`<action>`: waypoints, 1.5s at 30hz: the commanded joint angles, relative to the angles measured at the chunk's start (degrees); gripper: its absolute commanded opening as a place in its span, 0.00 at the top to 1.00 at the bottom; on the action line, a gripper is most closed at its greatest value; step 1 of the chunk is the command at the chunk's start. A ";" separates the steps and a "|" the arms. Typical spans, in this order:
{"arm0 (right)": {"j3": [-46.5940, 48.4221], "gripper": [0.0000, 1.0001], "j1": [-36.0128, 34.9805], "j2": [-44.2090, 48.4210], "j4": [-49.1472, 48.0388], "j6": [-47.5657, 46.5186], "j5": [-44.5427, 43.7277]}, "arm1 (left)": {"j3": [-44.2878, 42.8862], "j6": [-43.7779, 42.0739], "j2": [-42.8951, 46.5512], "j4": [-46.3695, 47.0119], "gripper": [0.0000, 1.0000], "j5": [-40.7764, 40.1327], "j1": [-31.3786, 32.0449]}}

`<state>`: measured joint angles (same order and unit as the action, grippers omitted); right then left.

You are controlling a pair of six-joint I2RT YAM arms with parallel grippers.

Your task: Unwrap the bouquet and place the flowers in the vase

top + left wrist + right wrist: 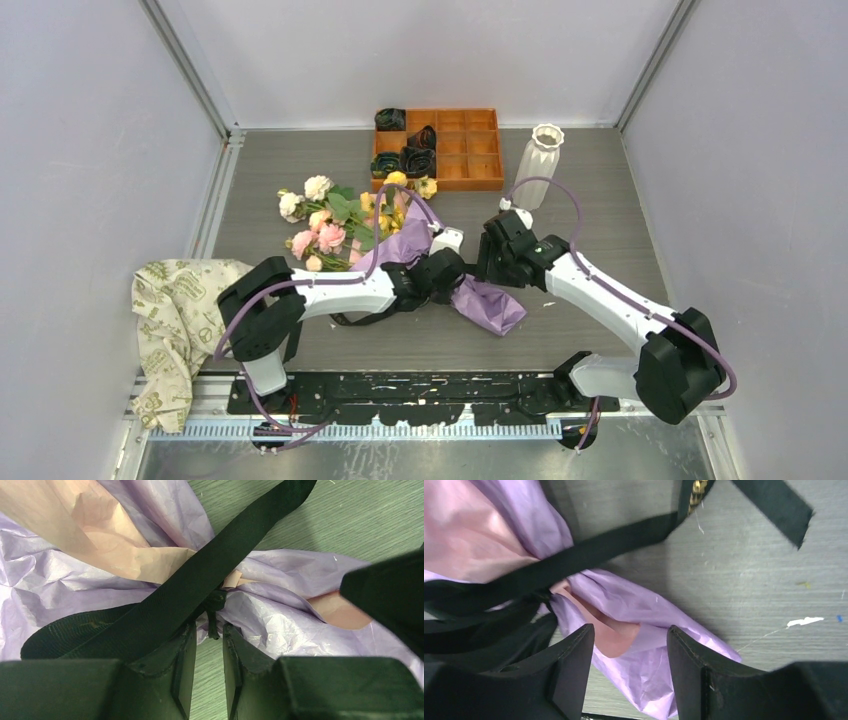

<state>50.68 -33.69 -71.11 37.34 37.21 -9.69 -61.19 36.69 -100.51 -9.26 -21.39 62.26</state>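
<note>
Where bouquet (400,245) lies, left pincer (209,635) facing knot (215,602)

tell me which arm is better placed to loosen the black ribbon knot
Left, probably. The left gripper sits right at the ribbon knot, a strand between its tips; the right gripper straddles the purple paper beside it.
</note>
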 commanded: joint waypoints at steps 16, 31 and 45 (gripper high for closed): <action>-8.14 0.42 -1.63 -4.68 -6.27 4.55 4.96 | -3.37 0.23 -7.16 7.08 0.81 4.75 -1.92; -7.86 0.43 -1.79 -10.76 -7.28 5.70 4.01 | 5.55 3.68 14.78 -6.73 1.00 -3.78 -2.17; -3.37 0.43 -1.75 -10.91 -3.10 3.18 1.12 | 9.56 7.66 33.45 -24.68 1.00 -15.88 -3.11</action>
<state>44.53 -35.20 -81.41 32.42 41.78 -6.00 -49.25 42.63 -74.48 -26.44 -29.45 59.48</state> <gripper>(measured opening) 0.573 0.009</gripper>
